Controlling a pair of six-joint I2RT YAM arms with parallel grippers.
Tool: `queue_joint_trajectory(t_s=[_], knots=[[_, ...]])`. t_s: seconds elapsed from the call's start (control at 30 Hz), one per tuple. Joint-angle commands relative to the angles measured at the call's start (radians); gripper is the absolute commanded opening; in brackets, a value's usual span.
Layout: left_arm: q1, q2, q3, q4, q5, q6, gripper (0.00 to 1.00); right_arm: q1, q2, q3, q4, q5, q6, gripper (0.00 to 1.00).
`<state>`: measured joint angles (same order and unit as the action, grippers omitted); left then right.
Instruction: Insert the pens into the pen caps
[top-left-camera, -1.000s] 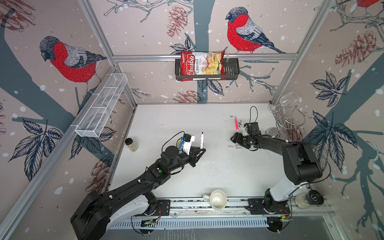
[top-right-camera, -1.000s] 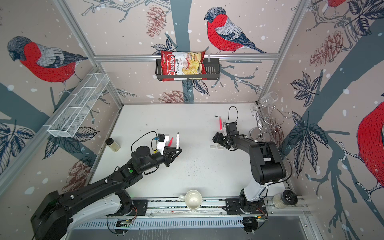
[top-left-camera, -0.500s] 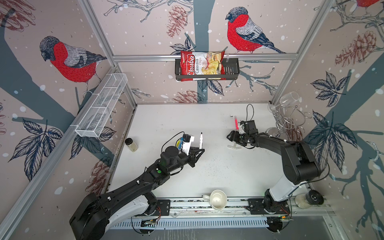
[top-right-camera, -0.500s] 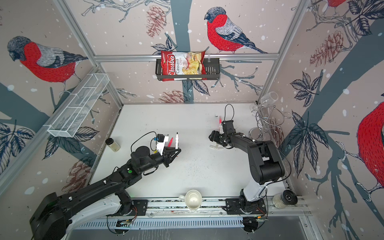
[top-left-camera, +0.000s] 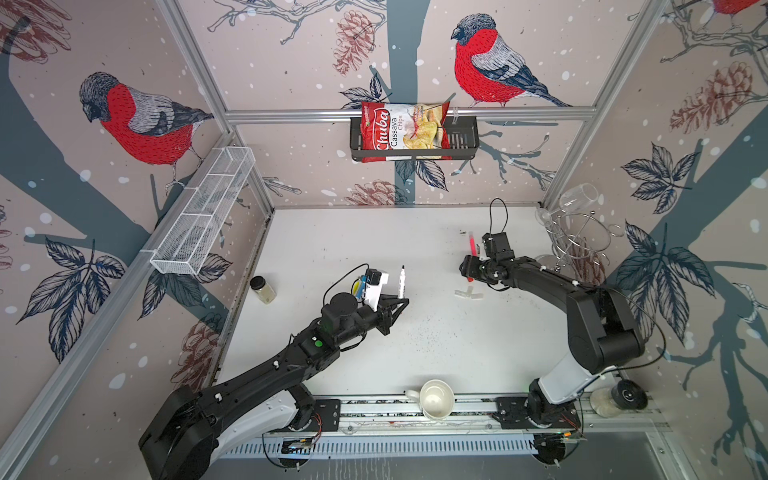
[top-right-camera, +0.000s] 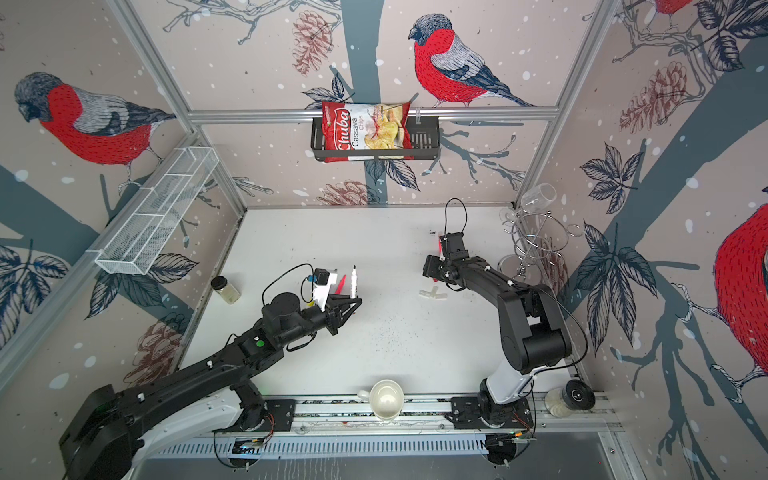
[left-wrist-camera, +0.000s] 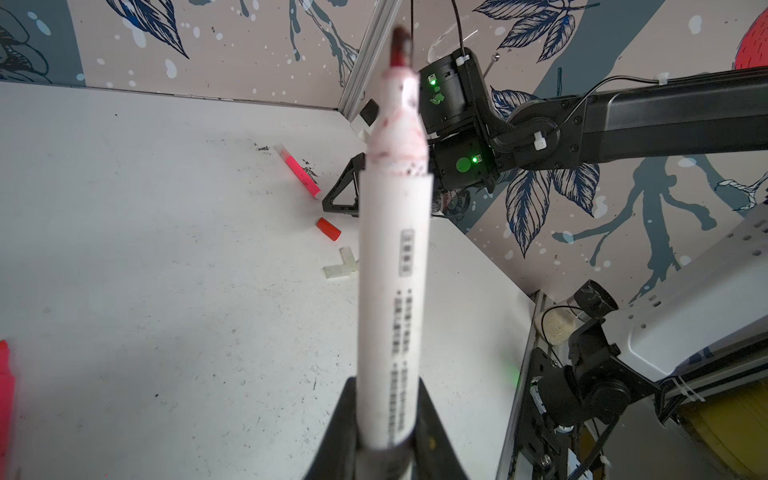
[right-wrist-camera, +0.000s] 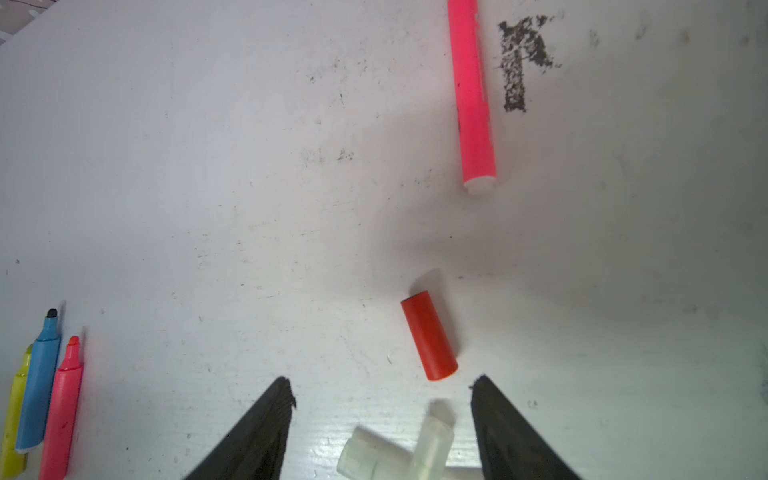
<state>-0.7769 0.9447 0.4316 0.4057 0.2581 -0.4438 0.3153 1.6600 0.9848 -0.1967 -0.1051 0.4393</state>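
White bench (top-left-camera: 332, 249): my L tool (top-left-camera: 400, 301) pinches white pen (top-left-camera: 402, 279) upright; R tool (right-wrist-camera: 382, 386) spread above clear caps (right-wrist-camera: 399, 453), red cap (right-wrist-camera: 429, 334) just beside

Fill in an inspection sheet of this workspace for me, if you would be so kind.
Surface: white table, scuffed, with a black smudge.
Job's things: white pen held tip up; pink pen, red cap and translucent caps lying loose; yellow pen, blue pen and pink-red pen side by side.
Clutter: jar on the table; mug at the front edge.
Pincers: left pincer shut on the white pen; right pincer open, holding nothing, by the caps.
Cables: black loop above the right wrist; no snag seen.
Surroundings: chips bag in a wall basket, wire tray, glass rack.
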Motion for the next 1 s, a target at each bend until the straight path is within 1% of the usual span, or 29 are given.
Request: queue_joint_trajectory(t_s=[0.0,0.13,0.2,0.43,0.7,0.97], knots=[[-0.001,-0.008,-0.004,0.02,-0.011,0.01,0.0,0.016,0.013,0.008,-0.022,-0.022,-0.038,0.7],[0.0,-0.001,-0.005,0.026,-0.013,0.008,0.0,0.064,0.037,0.01,0.015,-0.101,-0.046,0.69],[-0.001,0.007,0.001,0.026,-0.009,0.008,0.0,0.073,0.061,0.021,0.018,-0.115,-0.046,0.69],[0.0,-0.013,-0.002,0.01,-0.017,0.01,0.0,0.06,0.128,0.053,0.0,-0.081,-0.05,0.69],[0.001,-0.018,-0.009,0.012,-0.022,0.01,0.0,0.049,0.14,0.043,-0.015,-0.039,-0.054,0.69],[0.0,-0.025,-0.006,0.006,-0.023,0.011,0.0,-0.016,0.142,0.039,-0.012,-0.026,-0.055,0.69]])
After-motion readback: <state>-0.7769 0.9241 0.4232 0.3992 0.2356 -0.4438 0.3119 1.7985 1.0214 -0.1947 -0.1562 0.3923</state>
